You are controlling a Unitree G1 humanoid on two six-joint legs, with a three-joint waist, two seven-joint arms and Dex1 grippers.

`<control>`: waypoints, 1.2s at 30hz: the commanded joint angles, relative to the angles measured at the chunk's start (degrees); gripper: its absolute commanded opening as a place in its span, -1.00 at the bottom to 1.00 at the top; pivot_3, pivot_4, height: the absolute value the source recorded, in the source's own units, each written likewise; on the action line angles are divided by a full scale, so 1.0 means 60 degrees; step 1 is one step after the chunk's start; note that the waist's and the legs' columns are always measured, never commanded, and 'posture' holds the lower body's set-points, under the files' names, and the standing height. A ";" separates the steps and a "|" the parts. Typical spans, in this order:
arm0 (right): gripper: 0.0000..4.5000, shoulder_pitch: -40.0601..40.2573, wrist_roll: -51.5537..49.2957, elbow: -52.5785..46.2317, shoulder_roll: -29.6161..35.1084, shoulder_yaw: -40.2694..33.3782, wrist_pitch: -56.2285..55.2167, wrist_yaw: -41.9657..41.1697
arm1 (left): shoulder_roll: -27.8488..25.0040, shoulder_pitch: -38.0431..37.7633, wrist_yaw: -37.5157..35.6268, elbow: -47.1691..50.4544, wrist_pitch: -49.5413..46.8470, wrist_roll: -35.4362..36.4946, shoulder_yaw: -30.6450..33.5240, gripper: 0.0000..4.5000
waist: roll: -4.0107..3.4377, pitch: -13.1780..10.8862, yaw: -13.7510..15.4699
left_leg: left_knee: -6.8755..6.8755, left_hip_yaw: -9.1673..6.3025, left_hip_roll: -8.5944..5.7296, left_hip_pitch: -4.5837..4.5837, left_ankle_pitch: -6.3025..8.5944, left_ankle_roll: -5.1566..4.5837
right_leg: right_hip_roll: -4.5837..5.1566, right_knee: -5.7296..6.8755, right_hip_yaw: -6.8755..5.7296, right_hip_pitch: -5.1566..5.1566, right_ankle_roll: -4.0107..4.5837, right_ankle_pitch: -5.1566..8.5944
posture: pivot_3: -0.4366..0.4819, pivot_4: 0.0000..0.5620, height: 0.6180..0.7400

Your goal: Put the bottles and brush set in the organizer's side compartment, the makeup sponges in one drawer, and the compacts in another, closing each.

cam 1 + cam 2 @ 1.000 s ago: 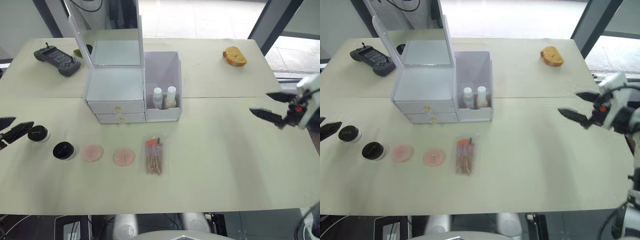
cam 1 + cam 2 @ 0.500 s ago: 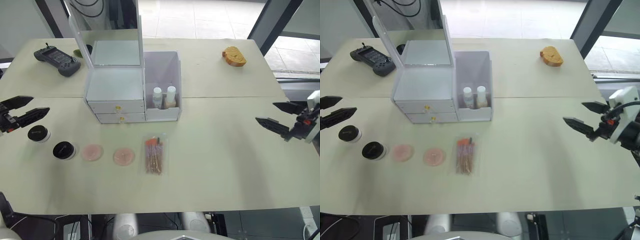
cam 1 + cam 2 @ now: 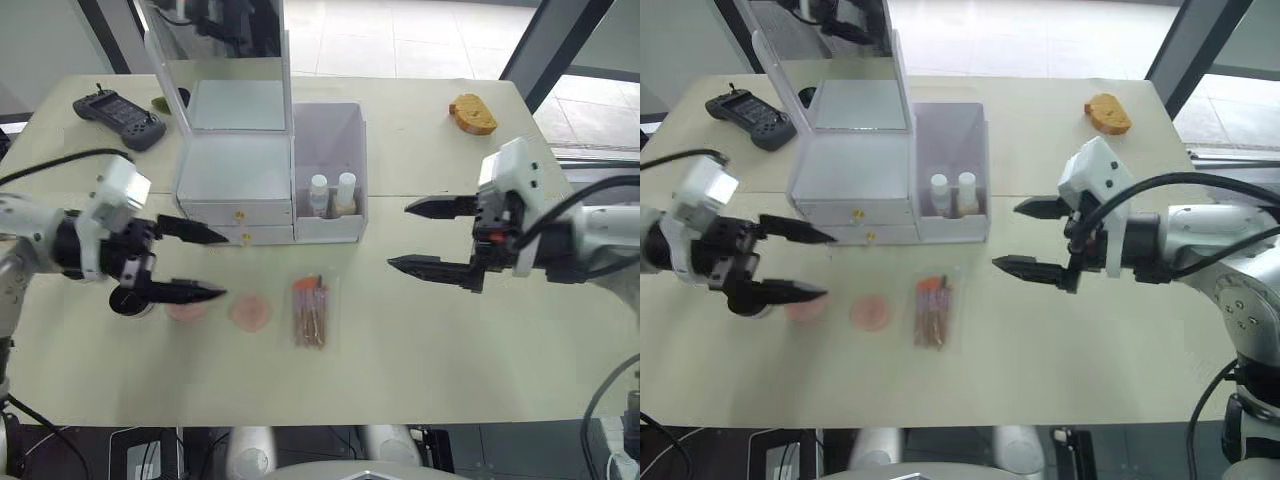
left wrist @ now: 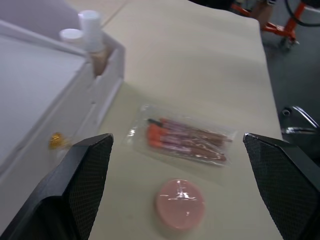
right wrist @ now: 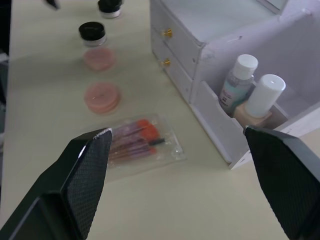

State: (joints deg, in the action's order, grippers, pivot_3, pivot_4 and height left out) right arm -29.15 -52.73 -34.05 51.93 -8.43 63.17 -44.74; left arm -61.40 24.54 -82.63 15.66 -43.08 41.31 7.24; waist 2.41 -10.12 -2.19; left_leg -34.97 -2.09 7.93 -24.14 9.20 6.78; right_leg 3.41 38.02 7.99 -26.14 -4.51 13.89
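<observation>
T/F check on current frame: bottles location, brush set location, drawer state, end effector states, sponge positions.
1. Both bottles stand in the side compartment of the organizer. True.
2. The brush set is already in the side compartment. False: it lies on the table in front of the organizer.
3. Both drawers are pulled open. False: both are closed, gold knobs flush at the front.
4. The left end effector and right end effector are both open and empty. True.
5. The makeup sponges are stacked on each other. False: they lie side by side, apart.
</observation>
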 commanded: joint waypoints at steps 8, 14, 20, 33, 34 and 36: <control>1.00 0.1297 -0.5819 0.0469 -0.0650 -0.0735 0.1953 0.5698 | 0.2427 0.1101 0.4937 0.1480 -0.6418 0.3111 -0.0429 0.46 | 0.0045 0.0002 -0.0074 | -0.0043 -0.0022 -0.0004 -0.0007 0.0023 -0.0044 | -0.0005 0.0003 0.0001 0.0018 -0.0004 -0.0057 | -0.05 -0.47 0.42; 1.00 0.1708 -0.9072 0.2631 -0.0790 0.0572 0.0283 0.9730 | 0.3802 0.1359 0.6880 0.0691 -0.7865 0.2715 -0.0730 -0.34 | 0.0045 0.0003 -0.0095 | -0.0050 -0.0041 -0.0012 0.0008 0.0029 -0.0065 | -0.0011 -0.0001 0.0000 0.0039 -0.0004 -0.0056 | -0.05 -0.47 0.42; 1.00 0.1979 -1.0045 0.2843 -0.1526 0.1354 -0.0363 1.0525 | 0.4298 0.1071 0.7739 0.0592 -0.8082 0.2238 -0.0993 -0.99 | 0.0046 0.0003 -0.0106 | -0.0049 -0.0051 -0.0015 0.0005 0.0035 -0.0077 | -0.0015 -0.0003 0.0000 0.0037 0.0017 -0.0070 | -0.05 -0.47 0.42; 1.00 0.1020 -0.9812 0.5348 -0.3474 0.2908 -0.0056 1.0997 | 0.3437 0.0374 0.8288 0.0946 -0.5985 0.0107 -0.3313 -0.99 | 0.0035 0.0012 -0.0061 | -0.0052 -0.0055 -0.0016 0.0072 0.0036 -0.0076 | -0.0016 -0.0028 -0.0004 0.0128 0.0018 -0.0005 | -0.05 -0.47 0.42; 1.00 0.0932 -0.9741 0.5485 -0.3520 0.2983 0.0018 1.0948 | 0.3369 0.0384 0.8256 0.0922 -0.5885 0.0030 -0.3414 -0.99 | 0.0035 0.0017 -0.0064 | -0.0050 -0.0055 -0.0015 0.0087 0.0036 -0.0077 | -0.0016 -0.0036 -0.0005 0.0143 0.0015 0.0000 | -0.05 -0.47 0.42; 1.00 0.0699 -0.9565 0.5686 -0.3683 0.3181 0.0201 1.0875 | 0.3249 0.0369 0.8099 0.0963 -0.5760 0.0015 -0.3496 -0.99 | 0.0034 0.0026 -0.0091 | -0.0035 -0.0055 -0.0016 0.0129 0.0038 -0.0079 | -0.0016 -0.0050 -0.0005 0.0177 0.0015 0.0003 | -0.05 -0.47 0.42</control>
State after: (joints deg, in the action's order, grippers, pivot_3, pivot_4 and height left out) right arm -24.48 -111.13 -0.70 30.43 9.24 62.96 20.93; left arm -40.49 27.32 -34.63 22.66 -77.54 44.49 -12.13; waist 2.62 -9.97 -2.73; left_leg -35.12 -2.42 7.84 -23.30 9.43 6.31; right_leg 3.30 37.71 7.96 -25.07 -4.42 13.90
